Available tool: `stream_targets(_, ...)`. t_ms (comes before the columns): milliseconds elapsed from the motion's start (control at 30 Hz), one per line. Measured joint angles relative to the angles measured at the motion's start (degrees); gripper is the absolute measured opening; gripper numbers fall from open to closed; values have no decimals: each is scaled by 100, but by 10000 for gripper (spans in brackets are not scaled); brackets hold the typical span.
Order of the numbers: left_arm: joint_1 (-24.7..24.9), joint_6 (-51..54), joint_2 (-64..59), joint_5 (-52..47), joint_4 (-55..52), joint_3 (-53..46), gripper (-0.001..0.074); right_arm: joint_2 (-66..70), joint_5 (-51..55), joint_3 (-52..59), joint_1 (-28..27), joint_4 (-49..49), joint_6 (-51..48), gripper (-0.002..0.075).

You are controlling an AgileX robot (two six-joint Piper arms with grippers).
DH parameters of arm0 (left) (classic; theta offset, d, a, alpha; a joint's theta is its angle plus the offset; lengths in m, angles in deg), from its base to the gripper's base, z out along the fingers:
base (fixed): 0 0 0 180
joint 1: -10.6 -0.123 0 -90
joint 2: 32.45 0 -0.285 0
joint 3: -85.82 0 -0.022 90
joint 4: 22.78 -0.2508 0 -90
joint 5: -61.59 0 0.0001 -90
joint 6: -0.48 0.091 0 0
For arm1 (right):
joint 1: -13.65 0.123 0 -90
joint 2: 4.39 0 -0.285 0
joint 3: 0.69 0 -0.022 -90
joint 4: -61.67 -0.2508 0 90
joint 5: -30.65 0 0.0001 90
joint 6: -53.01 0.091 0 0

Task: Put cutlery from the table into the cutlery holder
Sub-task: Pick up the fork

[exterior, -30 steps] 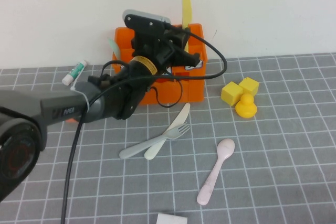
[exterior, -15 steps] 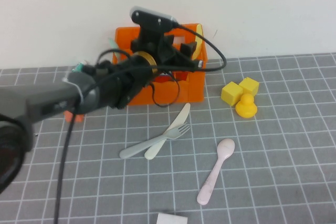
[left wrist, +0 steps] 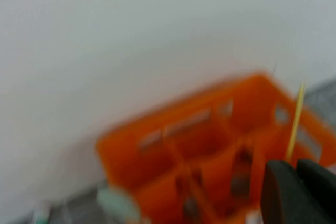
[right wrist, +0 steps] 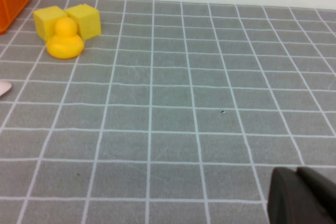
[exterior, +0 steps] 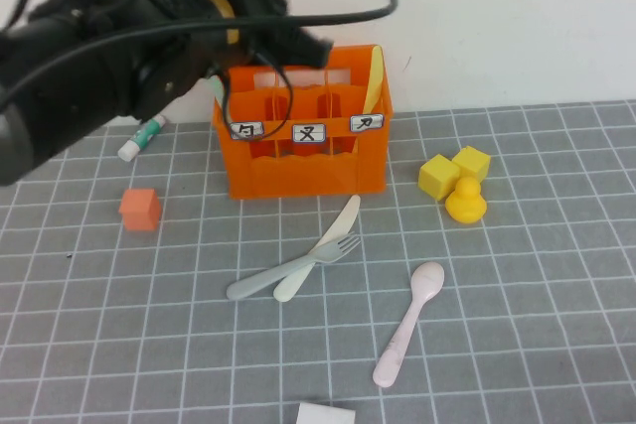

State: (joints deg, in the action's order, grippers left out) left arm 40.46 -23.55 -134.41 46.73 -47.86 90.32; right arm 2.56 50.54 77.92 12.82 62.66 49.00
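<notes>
Holding the left end effector high at about 11 o'clock over the tabletop, above the middle of the orange cutlery holder. Showing, in the left wrist view, its fingers pressed together and gripping nothing, with the holder's open compartments below.

Standing inside the holder's compartment on the 3 o'clock side: a yellow knife, leaning against the wall, its tip poking above the rim.

Lying on the tabletop at 6 o'clock from the holder: a grey-green fork and a cream knife, crossing and touching each other. Lying near them, toward 4 o'clock: a pink spoon, bowl pointing away from the robot.

Sitting at 3 o'clock from the holder: a yellow duck touching two yellow cubes. Resting at 9 o'clock from the holder: an orange cube, with a white tube beyond it by the wall.

Hovering the right end effector low over bare grey tiles, fingers closed and empty, well apart from duck and cubes.
</notes>
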Motion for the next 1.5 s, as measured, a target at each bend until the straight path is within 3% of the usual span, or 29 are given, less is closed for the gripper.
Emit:
stream_targets(333, 305, 3050, 76, -3775, 2140, 0, 1, 0, 0, 0, 0, 0, 0, -3)
stream_targets(533, 256, 3664, -193, -5002, 2303, 0, 1, 0, 0, 0, 0, 0, 0, -3)
stream_targets(667, -18, 3844, -329, -5016, 2267, 0, 53, 0, 0, 0, 0, 0, 0, -3)
stream_targets(900, -516, 4241, -885, -4468, 2318, 0, 361, 0, 0, 0, 0, 0, 0, -3)
stream_targets(967, -595, 4400, -1122, -4298, 2331, 13, 411, 0, 0, 0, 0, 0, 0, -3)
stream_targets(1267, -625, 5976, -2118, -3672, 3136, 16, 452, 0, 0, 0, 0, 0, 0, -3)
stream_targets(1500, -625, 6568, -2225, -2948, 3376, 16, 453, 0, 0, 0, 0, 0, 0, -3)
